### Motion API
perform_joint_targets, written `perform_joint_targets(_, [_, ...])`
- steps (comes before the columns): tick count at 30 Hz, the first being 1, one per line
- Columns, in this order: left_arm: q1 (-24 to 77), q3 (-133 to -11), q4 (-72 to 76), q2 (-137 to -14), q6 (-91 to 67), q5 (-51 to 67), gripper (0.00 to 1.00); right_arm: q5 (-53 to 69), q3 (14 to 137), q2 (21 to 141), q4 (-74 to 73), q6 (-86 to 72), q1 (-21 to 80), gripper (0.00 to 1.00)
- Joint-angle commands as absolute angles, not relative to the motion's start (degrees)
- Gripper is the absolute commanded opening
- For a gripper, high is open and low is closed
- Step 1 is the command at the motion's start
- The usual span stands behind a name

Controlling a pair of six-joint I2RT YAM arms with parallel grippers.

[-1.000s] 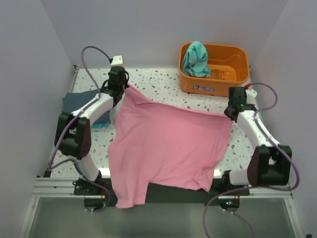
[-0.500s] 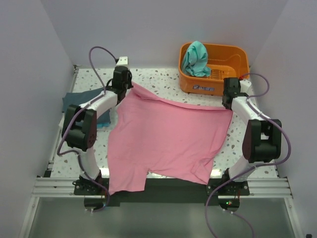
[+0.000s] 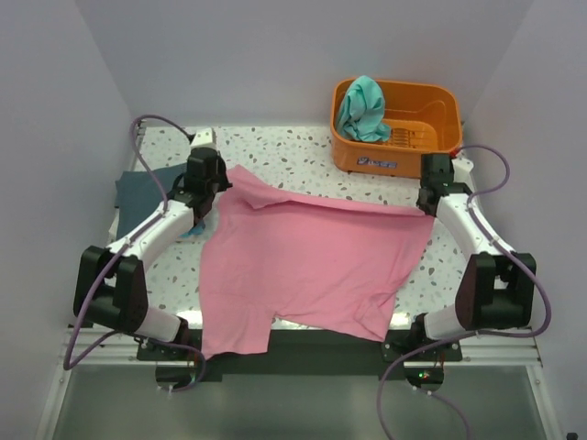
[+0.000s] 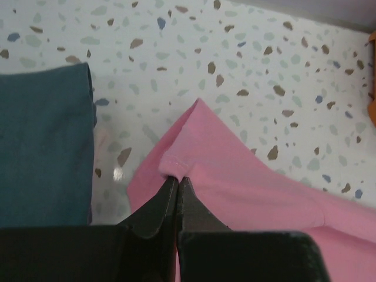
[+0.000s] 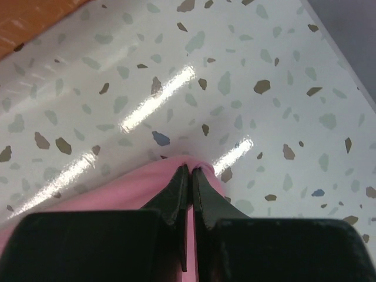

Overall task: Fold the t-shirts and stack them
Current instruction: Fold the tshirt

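1. Top external view, mid-task: holding the pink t-shirt (image 3: 312, 266) spread across the table (image 3: 303, 151), unfolded.
2. Pinching its far corners with left gripper (image 4: 178, 181) and right gripper (image 5: 189, 172), jaws pressed onto cloth.
3. Seemingly done: slate t-shirt (image 3: 147, 194), folded, far left.
4. Left to do: teal t-shirt (image 3: 362, 108), in basket (image 3: 440, 103), far right.

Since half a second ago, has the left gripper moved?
Yes. The left gripper, shut on the pink t-shirt, moved left and toward the near table edge, away from the orange basket.
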State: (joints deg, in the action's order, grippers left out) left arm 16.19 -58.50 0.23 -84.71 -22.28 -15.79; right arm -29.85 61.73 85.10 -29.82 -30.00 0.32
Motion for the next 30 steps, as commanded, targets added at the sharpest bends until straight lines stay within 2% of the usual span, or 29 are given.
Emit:
perform_joint_targets(1, [16.0, -55.2, -5.35, -81.04, -25.84, -16.43, 0.0, -29.88, 59.24, 81.31, -33.48, -30.59, 0.18, 0.0])
perform_joint_targets(12, [16.0, -43.86, -10.19, -72.69, -29.53, -17.49, 0.0, -27.33, 49.31, 75.59, -34.36, -32.34, 0.18, 0.0])
perform_joint_targets(15, [16.0, -42.02, -10.46, -72.68, -29.71, -17.58, 0.0, -27.07, 47.47, 75.15, -34.63, -32.78, 0.09, 0.04])
perform_joint_targets(17, [16.0, -41.4, -11.42, -72.86, -29.97, -17.32, 0.17, -25.67, 46.15, 74.71, -34.63, -32.61, 0.18, 0.14])
perform_joint_targets(18, [16.0, -41.31, -12.12, -72.86, -30.23, -17.31, 0.22, -25.23, 45.88, 74.53, -35.24, -32.61, 0.18, 0.19])
perform_joint_targets(19, [16.0, -41.48, -13.52, -72.69, -30.5, -17.31, 0.28, -24.7, 45.7, 74.1, -35.77, -32.61, 0.09, 0.37])
perform_joint_targets(21, [16.0, -41.75, -15.2, -71.55, -30.67, -17.05, 0.41, -24.52, 45.61, 73.04, -38.04, -32.87, 0.09, 0.5])
perform_joint_targets(22, [16.0, -42.18, -15.99, -70.93, -30.85, -16.88, 0.58, -24.52, 45.7, 72.34, -39.01, -33.13, 0.17, 0.65])
perform_joint_targets(23, [16.0, -42.54, -17.3, -69.36, -30.85, -16.53, 0.73, -25.39, 46.14, 70.59, -40.85, -33.48, 0.09, 0.73])
perform_joint_targets(24, [16.0, -42.89, -17.75, -68.56, -30.85, -16.09, 0.79, -25.49, 46.49, 69.71, -41.74, -33.66, 0.17, 0.78])
perform_joint_targets(25, [16.08, -43.59, -18.1, -67.77, -30.85, -15.3, 0.85, -25.49, 46.84, 68.65, -42.53, -33.84, 0.18, 0.94])
perform_joint_targets(26, [16.08, -43.85, -17.67, -66.2, -30.76, -12.6, 0.9, -25.23, 47.63, 66.64, -43.24, -33.92, 0.18, 0.99])
perform_joint_targets(27, [16.35, -44.03, -17.23, -65.57, -30.67, -11.09, 1.0, -23.05, 47.81, 65.4, -44.11, -33.93, 0.09, 0.99])
perform_joint_targets(30, [18.1, -44.73, -14.25, -64.07, -30.76, -8.27, 1.0, -18.83, 47.03, 61.44, -45.0, -33.22, 0.44, 0.99])
